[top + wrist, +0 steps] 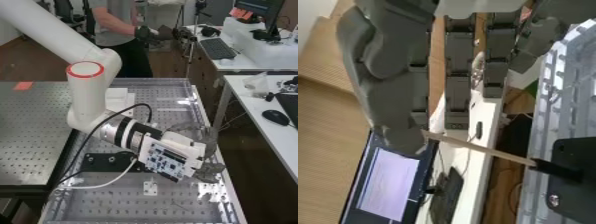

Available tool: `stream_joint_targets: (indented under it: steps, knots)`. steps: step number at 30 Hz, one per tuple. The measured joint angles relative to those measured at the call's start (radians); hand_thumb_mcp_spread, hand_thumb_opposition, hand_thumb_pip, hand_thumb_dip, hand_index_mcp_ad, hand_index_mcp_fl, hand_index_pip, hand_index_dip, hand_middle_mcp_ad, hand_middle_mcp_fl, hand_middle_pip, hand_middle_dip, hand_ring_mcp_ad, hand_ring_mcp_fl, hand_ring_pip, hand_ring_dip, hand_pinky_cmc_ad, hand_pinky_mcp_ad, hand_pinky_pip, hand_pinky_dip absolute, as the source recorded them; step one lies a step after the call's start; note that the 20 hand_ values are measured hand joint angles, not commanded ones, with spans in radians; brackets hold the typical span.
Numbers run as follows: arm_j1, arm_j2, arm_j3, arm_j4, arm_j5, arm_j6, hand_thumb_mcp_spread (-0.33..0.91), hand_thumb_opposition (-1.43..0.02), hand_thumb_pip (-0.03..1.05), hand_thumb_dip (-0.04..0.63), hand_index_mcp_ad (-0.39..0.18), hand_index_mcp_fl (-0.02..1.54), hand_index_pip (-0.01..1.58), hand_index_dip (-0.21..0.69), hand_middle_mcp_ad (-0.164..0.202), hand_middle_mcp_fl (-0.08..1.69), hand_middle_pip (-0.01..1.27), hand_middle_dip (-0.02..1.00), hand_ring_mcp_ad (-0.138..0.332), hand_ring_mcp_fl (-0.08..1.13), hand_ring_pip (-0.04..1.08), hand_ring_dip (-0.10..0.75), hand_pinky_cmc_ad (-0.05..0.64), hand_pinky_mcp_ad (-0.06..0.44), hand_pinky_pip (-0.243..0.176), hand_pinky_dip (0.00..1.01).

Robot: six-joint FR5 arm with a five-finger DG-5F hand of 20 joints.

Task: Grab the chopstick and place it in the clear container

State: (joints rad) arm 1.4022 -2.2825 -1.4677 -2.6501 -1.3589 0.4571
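Note:
In the high view the hand (209, 172) is low over the right edge of the perforated metal bench, palm turned away from the camera. From the wrist view, the hand (398, 102) has its thumb and a fingertip pinched on one end of the thin wooden chopstick (474, 147), while its other fingers hang fairly straight. The chopstick's far end is black and shows in front of a black plate.
A black bracket (110, 162) is fixed on the perforated bench (120, 200), with cables looping beside it. A white box (118, 98) stands behind the arm. To the right is a white desk (249, 107) with a mouse (275, 117).

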Motion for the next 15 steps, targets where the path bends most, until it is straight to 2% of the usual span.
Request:
stream_joint_targets:
  steps: [3, 9, 11, 15]
  knots:
    - [0.000, 0.000, 0.004, -0.009, 0.005, -0.005, 0.68, -0.96, 0.44, 0.305, -0.253, 0.82, 0.92, 0.269, 0.049, 0.91, 0.34, 0.67, 0.147, 0.48, 0.10, 0.332, 0.431, 0.176, -0.031, 0.18]
    - [-0.001, -0.002, 0.012, -0.017, 0.000, -0.016, 0.69, -0.99, 0.44, 0.305, -0.258, 0.83, 0.94, 0.283, 0.049, 0.95, 0.34, 0.67, 0.145, 0.48, 0.11, 0.332, 0.438, 0.176, -0.019, 0.18]
    - [-0.001, -0.003, 0.015, -0.020, -0.003, -0.021, 0.69, -0.99, 0.44, 0.305, -0.297, 0.83, 0.94, 0.283, 0.045, 0.94, 0.34, 0.67, 0.145, 0.49, 0.11, 0.332, 0.433, 0.175, -0.019, 0.18]
    - [-0.002, -0.006, 0.022, -0.036, -0.006, -0.028, 0.67, -0.97, 0.44, 0.304, -0.302, 0.83, 0.85, 0.293, 0.044, 0.95, 0.34, 0.67, 0.152, 0.49, 0.11, 0.332, 0.450, 0.173, -0.019, 0.18]
